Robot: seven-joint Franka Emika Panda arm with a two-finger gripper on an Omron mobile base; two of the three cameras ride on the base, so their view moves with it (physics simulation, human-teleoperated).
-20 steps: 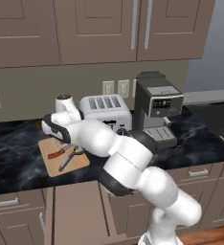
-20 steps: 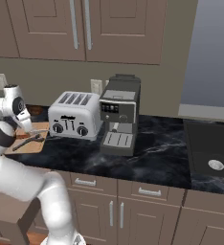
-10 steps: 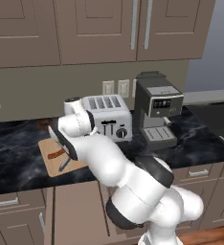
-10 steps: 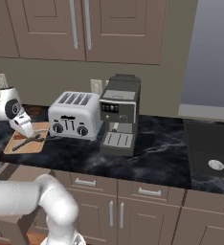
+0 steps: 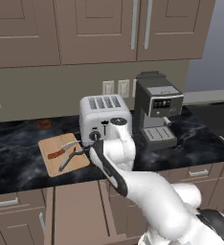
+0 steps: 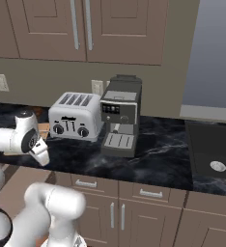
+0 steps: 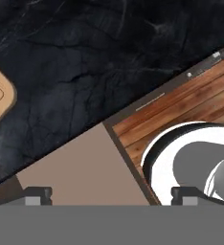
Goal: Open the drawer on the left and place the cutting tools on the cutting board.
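Although the black marble counter (image 5: 18, 162) spans the whole scene, the work sits at its left end, where the cutting board (image 5: 49, 162) lies just beside the toaster (image 5: 104, 117), with the coffee machine (image 5: 157, 110) further right. On the board rest both cutting tools: the scissors (image 5: 68, 157) nearer the toaster and the knife (image 5: 56, 153) with its reddish handle alongside, so the placing looks done. Below the counter edge the drawer (image 5: 80, 215) appears pulled out, its empty taupe inside facing up toward the camera. In the hand view the gripper (image 7: 111, 196) hangs over the counter edge, tips set far apart with nothing between them. From here the main risk is the elbow: the arm is folded tightly just by the toaster, and a careless retreat could brush the scissors handles or nudge the board.
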